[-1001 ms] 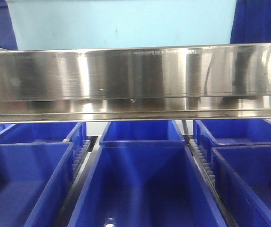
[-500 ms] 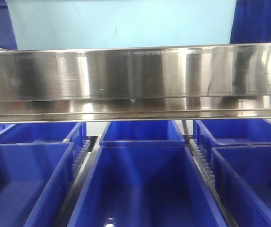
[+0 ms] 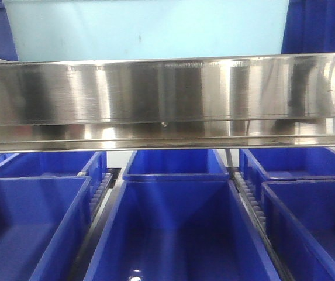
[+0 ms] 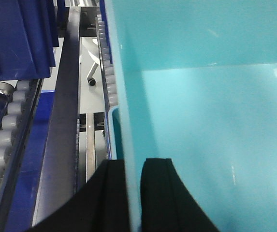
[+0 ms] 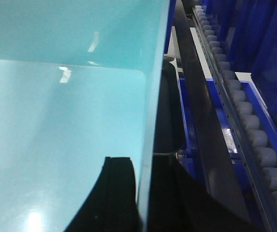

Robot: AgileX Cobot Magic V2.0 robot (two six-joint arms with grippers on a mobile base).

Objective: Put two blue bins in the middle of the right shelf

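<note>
The left gripper (image 4: 134, 166) and right gripper (image 5: 143, 162) each pinch an opposite side wall of the pale bin (image 3: 147, 29), likely so it rides level between them, above the steel rail (image 3: 167, 99) and the dark bins (image 3: 173, 234) beneath.

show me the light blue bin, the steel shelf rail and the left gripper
light blue bin (image 4: 211, 125): left wrist view, on its inside surface
steel shelf rail (image 3: 167, 99): front view, middle of its front face
left gripper (image 4: 132, 169): left wrist view, midway between the two black fingertips that clamp the bin's wall
</note>
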